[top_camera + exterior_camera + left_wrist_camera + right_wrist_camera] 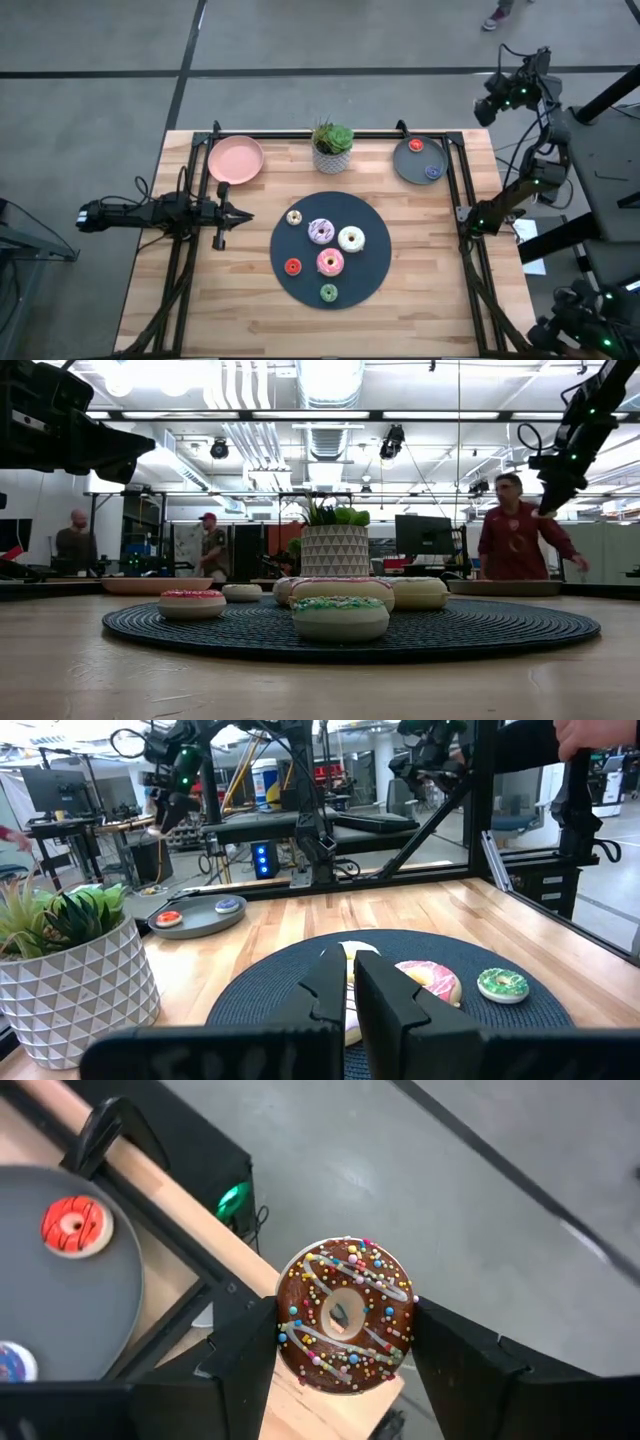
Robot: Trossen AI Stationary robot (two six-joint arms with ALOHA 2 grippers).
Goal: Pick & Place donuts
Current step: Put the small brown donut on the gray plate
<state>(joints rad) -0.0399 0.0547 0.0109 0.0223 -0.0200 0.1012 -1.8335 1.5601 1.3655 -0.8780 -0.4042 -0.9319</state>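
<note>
1. Only the right wrist view showed the brown donut (pixel 345 1316): the right hand (pixel 340 1350) held it between its two fingers (pixel 245 1350), part-way open around its rim, its sprinkled face and hole turned toward the camera. It hung past the table's edge, beyond the grey plate (pixel 60 1280), above the floor.
2. The high view did not show that donut; there the right hand (pixel 492 105) sat off the table's far right corner, near the grey plate (pixel 419 160).
3. The left hand (pixel 238 215) hovered over the table (pixel 420 290) just left of the dark round mat (pixel 331 249), its fingers pressed together and holding nothing.
4. Counted from above, five donuts lay flat on the mat: a purple-white one (pixel 321 231), a white one (pixel 351 239), a pink one (pixel 330 262), a small red one (pixel 293 266) and a small green one (pixel 329 293).
5. A small cream one (pixel 294 217) lay at the mat's left rim, making six there, all with holes facing up.
6. The grey plate carried two more, a red one (pixel 416 146) and a blue one (pixel 432 171).
7. One pink plate (pixel 236 159) sat left of the potted plant (pixel 332 147), behind the mat.
8. The low view alone showed three people in the room behind, and the green donut (pixel 340 616) nearest the camera.
</note>
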